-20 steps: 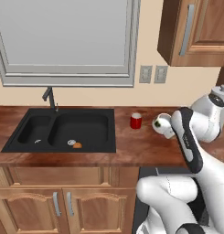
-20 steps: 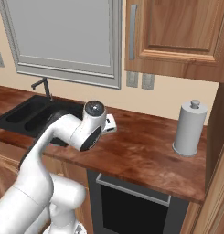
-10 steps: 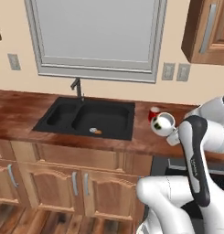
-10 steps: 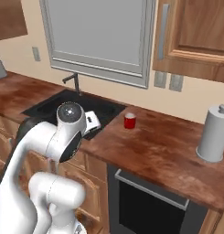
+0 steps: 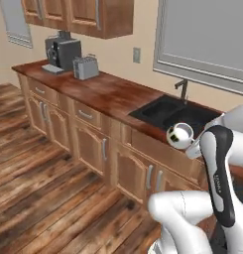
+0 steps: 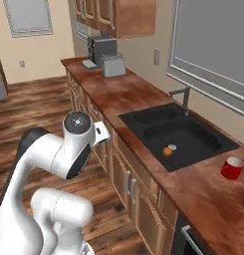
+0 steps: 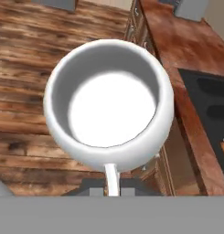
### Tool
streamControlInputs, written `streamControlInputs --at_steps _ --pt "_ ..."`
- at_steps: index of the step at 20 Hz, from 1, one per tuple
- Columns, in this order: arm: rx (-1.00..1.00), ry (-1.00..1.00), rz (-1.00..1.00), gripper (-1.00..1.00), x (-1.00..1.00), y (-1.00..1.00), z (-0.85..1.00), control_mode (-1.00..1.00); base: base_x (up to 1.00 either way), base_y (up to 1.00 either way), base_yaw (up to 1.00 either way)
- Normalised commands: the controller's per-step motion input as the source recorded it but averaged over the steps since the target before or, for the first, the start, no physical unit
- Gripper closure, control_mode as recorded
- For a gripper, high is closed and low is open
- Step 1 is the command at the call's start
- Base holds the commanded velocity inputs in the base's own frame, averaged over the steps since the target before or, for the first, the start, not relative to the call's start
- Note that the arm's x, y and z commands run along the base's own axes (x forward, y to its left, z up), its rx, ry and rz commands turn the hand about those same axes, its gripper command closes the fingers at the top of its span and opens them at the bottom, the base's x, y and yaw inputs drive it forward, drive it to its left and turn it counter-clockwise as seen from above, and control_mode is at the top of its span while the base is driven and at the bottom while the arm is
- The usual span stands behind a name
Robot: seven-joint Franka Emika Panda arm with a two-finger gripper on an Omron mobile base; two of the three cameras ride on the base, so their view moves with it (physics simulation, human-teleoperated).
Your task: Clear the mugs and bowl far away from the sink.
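**Observer:** Where's the white mug right now?

**Operator:** I've got the white mug [image 7: 109, 114] in the hand [image 7: 111, 185], pinched by its handle. From the hand view its open mouth faces the camera and it is empty. In the left base view the same mug [image 5: 179, 136] hangs off the counter [image 5: 110, 94], in front of the cabinet fronts and above the wooden floor [image 5: 48, 198].

**Observer:** And the other mug?

**Operator:** The red mug [image 6: 232, 168] stands upright on the counter [image 6: 213, 194], just past the right end of the sink [image 6: 179, 135], well apart from the hand.

**Observer:** Anything in the sink?

**Operator:** A small orange ball [image 6: 166, 151] lies in the near basin beside a silver drain. The faucet [image 6: 182, 97] rises behind the sink.

**Observer:** What's further along?

**Operator:** At the far end of the counter I see a toaster [image 5: 86, 67] and a coffee machine [image 5: 61, 50] side by side, under the wall cabinets [image 5: 88, 15].
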Motion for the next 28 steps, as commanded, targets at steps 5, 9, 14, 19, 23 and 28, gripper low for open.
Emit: streamControlInputs --at_steps 5,9,14,19,23,28 --pt "0.0 0.0 0.0 1.0 0.0 0.0 0.0 1.0 -0.06 0.07 0.95" --pt "0.0 0.0 0.0 1.0 0.0 0.0 0.0 1.0 -0.02 0.19 0.86" --pt "0.0 0.0 0.0 1.0 0.0 0.0 0.0 1.0 0.0 0.04 0.92" --pt "0.0 0.0 0.0 1.0 0.0 0.0 0.0 1.0 0.0 0.02 0.92" --pt "0.0 0.0 0.0 1.0 0.0 0.0 0.0 1.0 0.01 0.08 0.85" --pt "0.0 0.0 0.0 1.0 0.0 0.0 0.0 1.0 0.39 0.08 0.75"
